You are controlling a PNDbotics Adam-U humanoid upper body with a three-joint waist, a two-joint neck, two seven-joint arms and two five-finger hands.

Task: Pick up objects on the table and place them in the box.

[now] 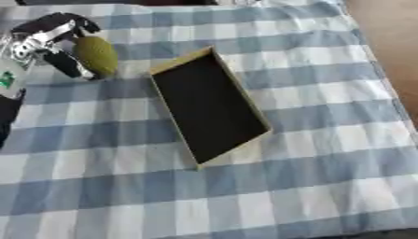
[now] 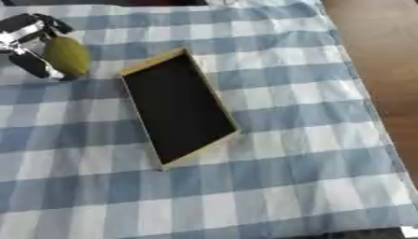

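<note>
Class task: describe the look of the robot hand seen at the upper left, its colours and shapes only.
The left hand is mostly black, with shiny silver parts at the joints near its base. Its fingers are thick, dark and rounded, with a segmented, mechanical build. No cables can be made out, but there is a green marking at its base. The right hand does not show.

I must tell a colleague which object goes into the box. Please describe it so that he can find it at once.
On the blue and white checked cloth, find the shallow box with the dark inside. Up and to its left, the robot's left hand curls around an olive-green oval object. It is the only green, rounded thing there.
</note>
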